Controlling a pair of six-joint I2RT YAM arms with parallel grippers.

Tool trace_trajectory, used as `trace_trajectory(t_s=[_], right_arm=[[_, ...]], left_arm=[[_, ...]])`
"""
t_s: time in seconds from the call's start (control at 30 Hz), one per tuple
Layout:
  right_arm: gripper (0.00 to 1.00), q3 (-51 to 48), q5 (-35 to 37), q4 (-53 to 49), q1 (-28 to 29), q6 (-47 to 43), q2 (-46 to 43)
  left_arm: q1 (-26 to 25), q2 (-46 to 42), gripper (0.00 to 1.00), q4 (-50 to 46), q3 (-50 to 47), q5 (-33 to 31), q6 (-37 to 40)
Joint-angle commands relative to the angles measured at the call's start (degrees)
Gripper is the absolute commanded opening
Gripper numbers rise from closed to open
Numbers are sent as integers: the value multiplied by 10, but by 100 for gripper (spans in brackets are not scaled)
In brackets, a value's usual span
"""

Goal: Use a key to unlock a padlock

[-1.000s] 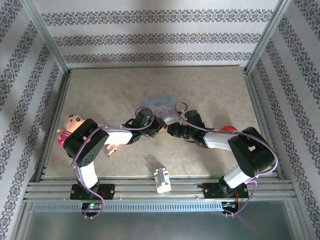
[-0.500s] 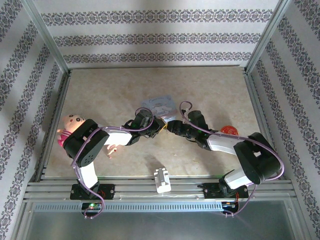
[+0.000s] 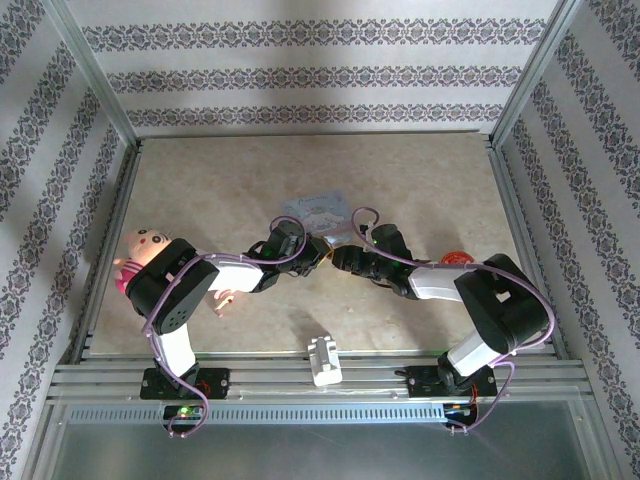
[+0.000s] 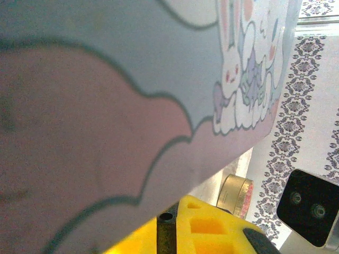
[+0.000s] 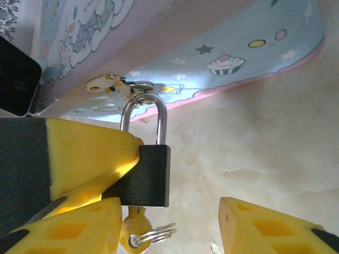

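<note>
**Marbled beige worktop, papered walls: padlock hangs on the tin, key in place**

Beige worktop (image 3: 230,180), metal frame round it, striped patterned paper on three sides. Both arms meet nose to nose in the middle, at the near side of a lilac tin (image 3: 312,210).

Padlock (image 5: 145,177): small black block. Its silver shackle (image 5: 159,114) is hooked through the tin's clasp (image 5: 108,83), so it hangs beside the tin. Key (image 5: 131,233) sits in the bottom of it, with just the head and a wire ring (image 5: 156,232) showing. Cannot tell whether the shackle has sprung.

Right gripper (image 5: 183,203): released, fingers spread. Both yellow fingers stand apart from the padlock's body. Left gripper (image 3: 317,251): clenched, close against the tin. It pinches the padlock's body.

Handling, my guess: the padlock is hard, smooth-sided and dense for its size. Without the left gripper's hold it would be free to swing on the clasp, so it would slide away from a one-sided push. Take it across the flat faces of the body. The key is thin and slippery; hold it by the head and turn gently, with the body steadied.

Room: tight. Tin overhangs above, worktop beneath, the other gripper alongside. Open worktop lies toward the near edge. Doll (image 3: 145,245) far left, white block (image 3: 323,360) at the near rail, gold round pot (image 4: 235,193) to the right, all well apart from the padlock.
</note>
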Motion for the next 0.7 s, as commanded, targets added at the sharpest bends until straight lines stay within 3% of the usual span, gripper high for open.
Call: trace_trajectory(t_s=[0.0,0.27,0.4,0.67], right_arm=[[51,16,2,21,-2,-19,12],[50,36,-12,45,-2,-29,50],[50,37,-14,66,-2,-24,67],[50,34,-6,75,-7,-24,77]], left_arm=[[-1,20,12,-30,-19,31,-28],[-1,33,14,-19,-22,34,-35],[-1,31,27,-20,-25,32,-37],[-1,17,31,-16,-41,20,-43]])
